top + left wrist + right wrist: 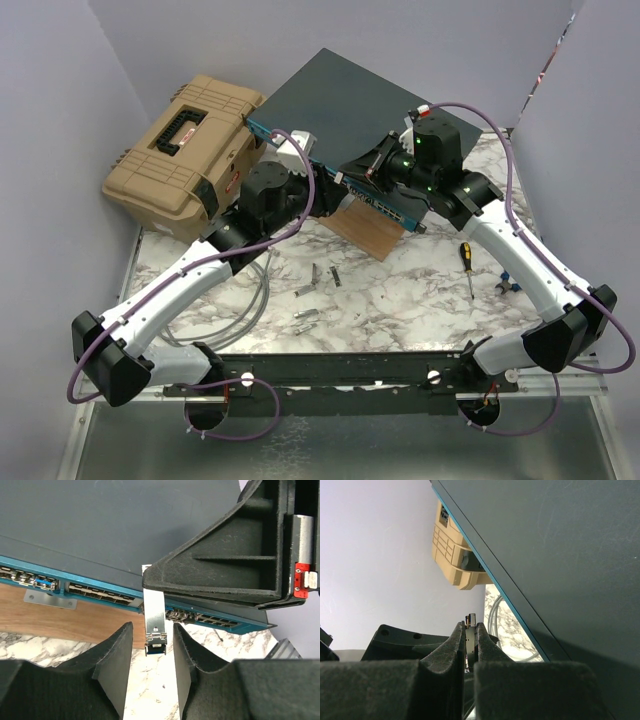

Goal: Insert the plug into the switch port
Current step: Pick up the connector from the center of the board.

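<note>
Left wrist view: the left gripper (152, 629) has its two black fingers (112, 670) parted, one on each side of the plug (155, 615). There is a sliver of daylight on both sides, so they are not gripping it.

The plug is a slim silver metal module with a small blue latch at its near end. Its long axis runs straight away from the left fingers, crosswise to the blue face (100, 594) of the switch (100, 530). The latch end points back at the left gripper and the metal end points toward the row of sockets. The far end crosses in front of the blue strip and disappears behind the right gripper (470, 630), so I can't tell whether it touches a socket.

From the right wrist, that gripper's fingers are clenched hard together on the plug, with just its tip showing between the pads.

The switch is a broad, flat, dark grey-teal box. One socket further left already carries a blue-tabbed module (45, 582). Its front edge sits over a wooden board (65, 622) on the marble tabletop (150, 695).

From above, a tan toolbox (185, 150) sits just left of the switch. A coil of grey cable (250, 295) lies by the left arm, small metal parts (320, 275) lie mid-table and a screwdriver (467, 265) lies to the right.
</note>
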